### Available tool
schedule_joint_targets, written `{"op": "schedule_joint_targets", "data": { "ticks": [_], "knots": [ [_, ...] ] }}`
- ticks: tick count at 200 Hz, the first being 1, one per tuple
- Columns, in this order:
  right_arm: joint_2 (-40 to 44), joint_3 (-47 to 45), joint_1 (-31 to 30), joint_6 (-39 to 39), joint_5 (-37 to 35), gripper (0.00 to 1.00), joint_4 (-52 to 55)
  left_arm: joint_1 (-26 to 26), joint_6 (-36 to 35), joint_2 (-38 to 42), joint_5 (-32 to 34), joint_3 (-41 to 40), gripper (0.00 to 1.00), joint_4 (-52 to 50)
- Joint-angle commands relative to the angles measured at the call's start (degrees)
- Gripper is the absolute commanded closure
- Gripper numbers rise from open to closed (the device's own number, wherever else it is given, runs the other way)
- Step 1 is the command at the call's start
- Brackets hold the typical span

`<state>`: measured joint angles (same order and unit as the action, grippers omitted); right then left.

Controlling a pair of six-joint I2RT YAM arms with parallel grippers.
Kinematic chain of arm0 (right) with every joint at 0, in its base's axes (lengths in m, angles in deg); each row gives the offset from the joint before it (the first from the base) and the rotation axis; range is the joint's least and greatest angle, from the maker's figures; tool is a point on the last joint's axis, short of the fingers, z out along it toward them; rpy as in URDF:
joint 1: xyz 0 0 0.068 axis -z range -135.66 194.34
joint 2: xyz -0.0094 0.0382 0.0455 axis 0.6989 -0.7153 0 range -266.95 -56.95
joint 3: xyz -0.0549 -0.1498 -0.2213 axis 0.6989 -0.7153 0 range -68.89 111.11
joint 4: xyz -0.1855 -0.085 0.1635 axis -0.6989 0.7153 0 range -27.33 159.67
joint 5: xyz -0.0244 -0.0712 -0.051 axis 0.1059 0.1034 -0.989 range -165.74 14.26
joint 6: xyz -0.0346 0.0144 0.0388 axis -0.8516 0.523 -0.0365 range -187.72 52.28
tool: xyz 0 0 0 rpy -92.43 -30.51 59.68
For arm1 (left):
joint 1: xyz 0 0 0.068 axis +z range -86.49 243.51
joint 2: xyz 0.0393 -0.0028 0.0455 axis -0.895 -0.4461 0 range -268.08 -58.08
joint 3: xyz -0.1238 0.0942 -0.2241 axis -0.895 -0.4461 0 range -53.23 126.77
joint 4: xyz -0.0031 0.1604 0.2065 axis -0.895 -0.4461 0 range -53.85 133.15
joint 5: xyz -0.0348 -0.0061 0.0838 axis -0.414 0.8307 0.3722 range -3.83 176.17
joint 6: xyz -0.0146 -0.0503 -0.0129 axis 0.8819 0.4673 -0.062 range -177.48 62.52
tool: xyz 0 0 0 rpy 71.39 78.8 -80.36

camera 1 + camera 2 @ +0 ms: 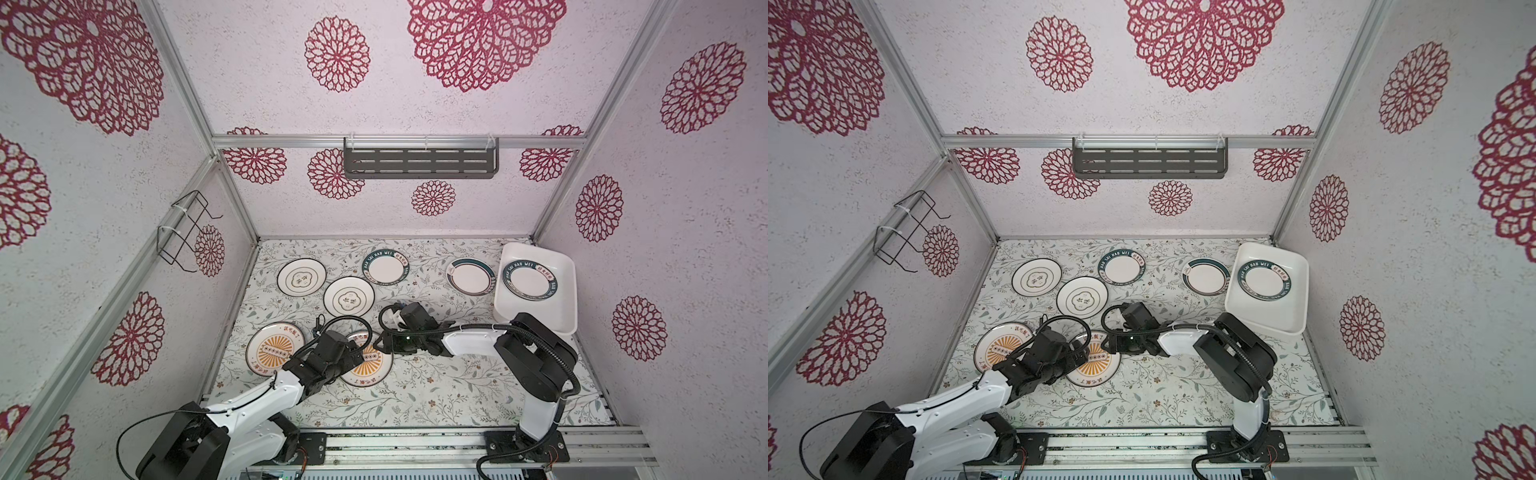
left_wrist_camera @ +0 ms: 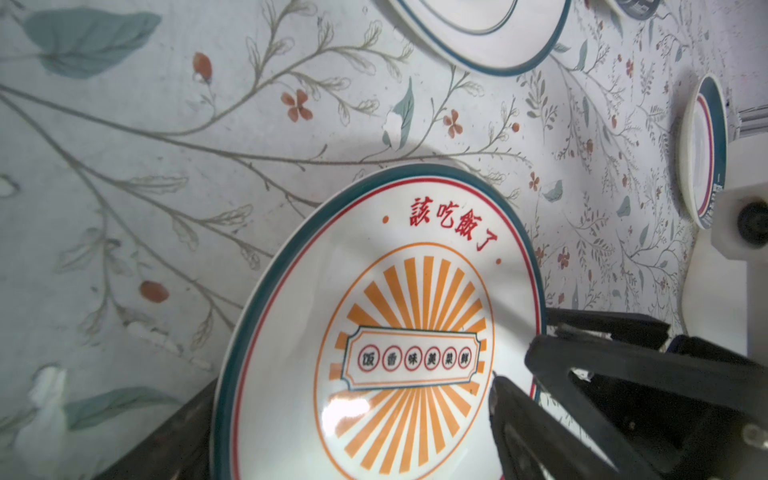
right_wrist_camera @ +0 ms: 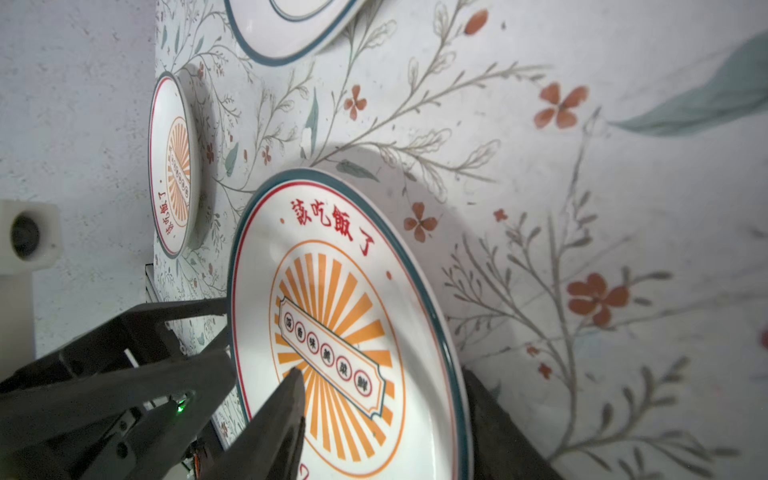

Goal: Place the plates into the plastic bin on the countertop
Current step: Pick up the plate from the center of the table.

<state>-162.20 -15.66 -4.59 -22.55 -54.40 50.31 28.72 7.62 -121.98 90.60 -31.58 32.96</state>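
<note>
A sunburst plate (image 1: 372, 368) (image 3: 340, 299) sits front-centre on the countertop (image 1: 436, 386), its near rim raised. My left gripper (image 1: 358, 354) (image 2: 349, 390) is open wide, one finger over the plate's face and one beneath it. From the opposite side my right gripper (image 1: 380, 345) (image 3: 382, 374) straddles the same plate, a fingertip (image 3: 293, 386) over the face and the other finger behind the rim; contact is unclear. The plastic bin (image 1: 540, 318) at the back right holds a teal-rimmed plate (image 1: 530, 279). Another sunburst plate (image 1: 272, 349), two ringed plates (image 1: 301, 277) and two teal-rimmed plates (image 1: 385, 268) lie about.
One teal-rimmed plate (image 1: 471, 276) lies right beside the bin's left wall. A dark slotted shelf (image 1: 419, 162) hangs on the back wall and a wire rack (image 1: 187, 232) on the left wall. An aluminium rail (image 1: 415, 446) carries both arm bases at the front.
</note>
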Motion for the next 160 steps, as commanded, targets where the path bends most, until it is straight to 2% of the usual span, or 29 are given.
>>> {"op": "schedule_joint_targets", "data": {
  "ticks": [1, 23, 75, 91, 138, 160],
  "knots": [
    [2.56, -1.60, -0.47, 0.70, 1.52, 0.53, -0.35, 0.33, -0.58, -1.11, -1.88, 1.27, 0.03, 3.92],
    [3.86, -2.12, -0.47, -0.14, 0.00, 0.70, 1.30, 0.33, -0.94, -1.05, -1.86, 2.04, 0.03, 4.04],
    [5.60, -2.17, -0.47, -0.19, -2.79, 0.97, 4.34, 0.33, -1.99, -0.39, -2.05, 3.89, 0.03, 2.77],
    [6.48, -2.16, -0.43, 0.00, -3.66, 1.00, 5.12, 0.29, -2.41, 0.24, -1.75, 4.42, 0.03, 1.85],
    [12.55, -2.10, 1.27, -0.75, -7.19, 1.00, 8.27, 0.29, -5.76, 5.34, 1.26, 7.81, 0.03, -6.24],
    [15.83, -1.92, 3.31, -0.77, -7.47, 1.00, 9.11, 0.33, -6.74, 8.75, -0.13, 9.21, 0.03, -6.55]
  ]
}}
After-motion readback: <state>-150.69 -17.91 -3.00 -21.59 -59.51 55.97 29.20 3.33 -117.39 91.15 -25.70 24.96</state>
